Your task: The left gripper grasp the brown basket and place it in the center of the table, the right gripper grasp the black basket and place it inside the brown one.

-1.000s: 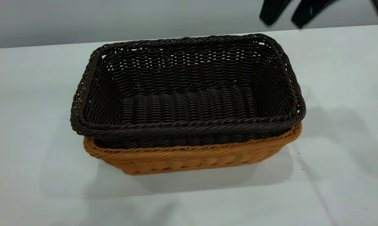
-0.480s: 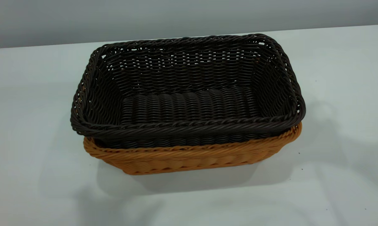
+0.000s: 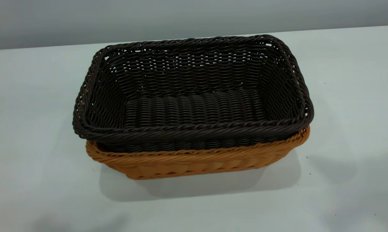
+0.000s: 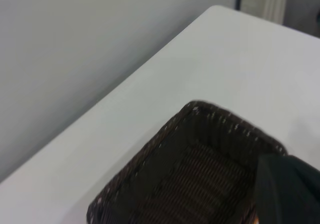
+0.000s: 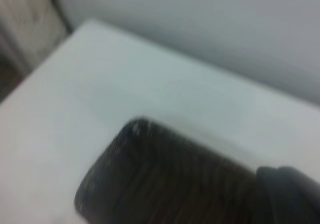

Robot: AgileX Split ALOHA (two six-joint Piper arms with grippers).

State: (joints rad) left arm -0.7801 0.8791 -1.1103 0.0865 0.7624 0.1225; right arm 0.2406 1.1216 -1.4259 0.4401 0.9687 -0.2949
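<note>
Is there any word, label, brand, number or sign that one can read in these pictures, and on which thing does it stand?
There are none.
The black basket, the brown basket under it and the table carry no lettering, label or mark in any view.

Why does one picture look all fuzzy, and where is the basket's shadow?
The right wrist view is the fuzzy one: the black basket is smeared and its weave hardly shows. The left wrist view is a bit sharper. The exterior view is crisp, and the shadow lies on the table in front of the brown basket.
</note>
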